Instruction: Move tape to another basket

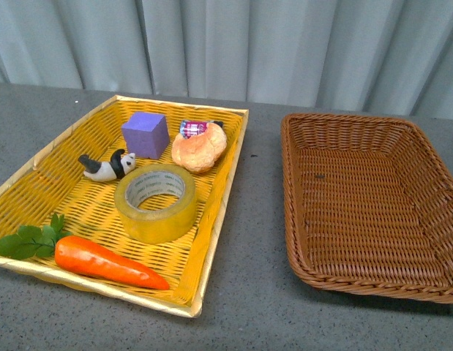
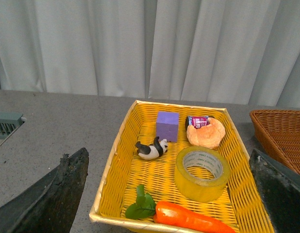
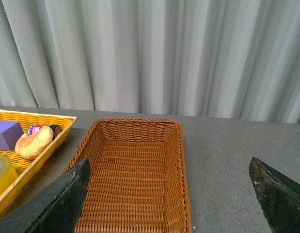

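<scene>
Approach stage. The tape [image 1: 155,203] lies flat in the yellow tray [image 1: 220,219]; the basket [image 1: 372,121] stands alongside. My left tool [image 2: 167,150] and right tool [image 3: 169,160] gape, empty. Next, I judge: left tool straddles the roll's wall.

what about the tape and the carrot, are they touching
Apart. The front view shows a strip of bare yellow tray weave between the tape and the carrot.

Right rim of basket [image 1: 358,208] off-frame
</scene>
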### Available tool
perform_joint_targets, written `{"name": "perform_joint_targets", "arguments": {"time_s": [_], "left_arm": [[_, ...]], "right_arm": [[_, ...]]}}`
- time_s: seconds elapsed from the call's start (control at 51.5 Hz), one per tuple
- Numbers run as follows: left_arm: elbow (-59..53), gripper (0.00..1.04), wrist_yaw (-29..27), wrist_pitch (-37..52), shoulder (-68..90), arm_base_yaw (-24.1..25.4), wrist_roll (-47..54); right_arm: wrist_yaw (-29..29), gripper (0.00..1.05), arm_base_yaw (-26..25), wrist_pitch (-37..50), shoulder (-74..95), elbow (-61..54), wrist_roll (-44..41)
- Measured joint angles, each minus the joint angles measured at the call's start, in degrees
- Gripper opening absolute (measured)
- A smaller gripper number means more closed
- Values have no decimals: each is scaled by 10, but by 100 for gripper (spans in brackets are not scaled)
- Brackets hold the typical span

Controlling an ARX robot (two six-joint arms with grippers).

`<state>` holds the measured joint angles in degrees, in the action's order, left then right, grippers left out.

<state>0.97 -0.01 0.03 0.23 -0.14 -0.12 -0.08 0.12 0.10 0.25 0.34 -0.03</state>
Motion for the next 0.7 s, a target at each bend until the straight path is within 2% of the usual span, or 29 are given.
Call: {"name": "perform_joint_targets", "arguments": {"time_s": [0.699], "left_arm": [[0,98,0,0,0,0,0]], "right_arm": [[0,96,0,0,0,0,0]]}}
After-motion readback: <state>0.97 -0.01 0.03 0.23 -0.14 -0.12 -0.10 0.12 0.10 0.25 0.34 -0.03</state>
